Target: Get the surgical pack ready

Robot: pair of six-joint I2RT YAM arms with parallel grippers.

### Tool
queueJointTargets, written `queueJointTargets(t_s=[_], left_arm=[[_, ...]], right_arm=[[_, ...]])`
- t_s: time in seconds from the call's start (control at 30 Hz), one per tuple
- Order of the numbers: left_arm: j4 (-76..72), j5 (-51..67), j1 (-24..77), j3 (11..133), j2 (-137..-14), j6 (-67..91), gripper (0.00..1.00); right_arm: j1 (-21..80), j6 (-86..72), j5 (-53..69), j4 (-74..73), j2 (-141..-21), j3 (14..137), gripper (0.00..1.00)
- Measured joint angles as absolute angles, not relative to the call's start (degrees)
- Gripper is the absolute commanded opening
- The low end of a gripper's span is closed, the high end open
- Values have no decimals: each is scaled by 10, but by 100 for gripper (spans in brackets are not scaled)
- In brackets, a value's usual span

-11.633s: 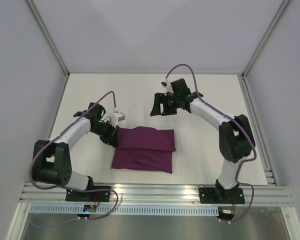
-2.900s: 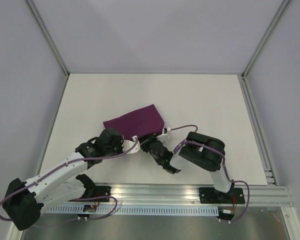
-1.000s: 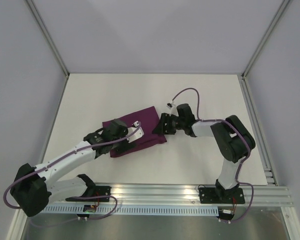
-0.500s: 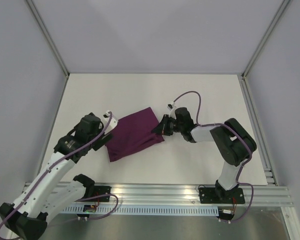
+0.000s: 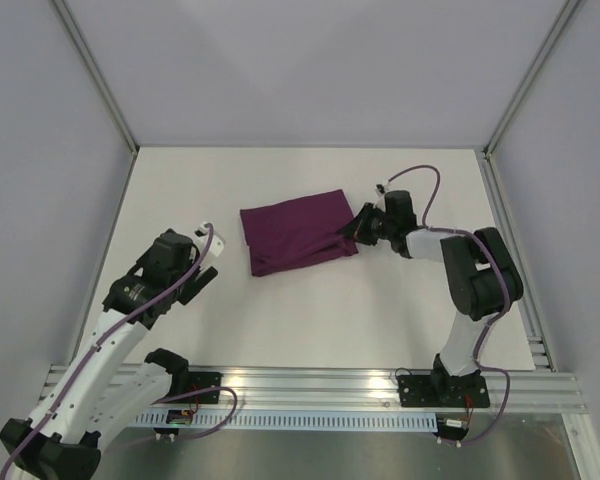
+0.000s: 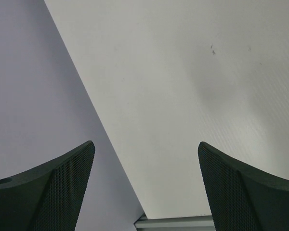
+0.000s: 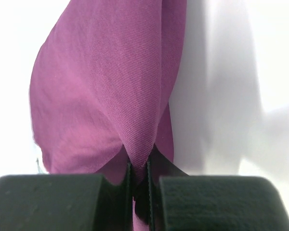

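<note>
The surgical pack shows only as a folded dark-purple cloth (image 5: 298, 232) lying mid-table. My right gripper (image 5: 361, 226) is shut on the cloth's right edge; in the right wrist view a pinched fold of purple cloth (image 7: 111, 91) runs into the gap between its fingers (image 7: 139, 180). My left gripper (image 5: 202, 262) hangs above the left part of the table, well apart from the cloth, jaws wide open. The left wrist view shows its two dark fingertips (image 6: 62, 178) with bare white table (image 6: 173, 106), grey side wall and a bit of aluminium rail between them. No tray, forceps, gauze or packets show.
The white table (image 5: 400, 320) is walled in by pale grey panels with aluminium posts (image 5: 98, 78) at the back corners. An aluminium rail (image 5: 310, 385) carrying both arm bases runs along the near edge.
My right gripper closed on the cloth's edge and dragged the cloth up and to the right. My left gripper let go, opened wide and pulled back to the left.
</note>
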State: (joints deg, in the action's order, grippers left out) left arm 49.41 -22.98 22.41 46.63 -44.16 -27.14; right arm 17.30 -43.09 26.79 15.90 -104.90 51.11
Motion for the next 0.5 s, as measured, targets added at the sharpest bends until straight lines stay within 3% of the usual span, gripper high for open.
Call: queueJointTargets(t_s=[0.27, 0.5], left_arm=[[484, -232, 224, 467, -462, -273, 96], [475, -248, 223, 472, -521, -274, 96]], right_arm=[[-16, -268, 312, -54, -1167, 759, 1], [-124, -178, 326, -227, -1288, 987, 1]])
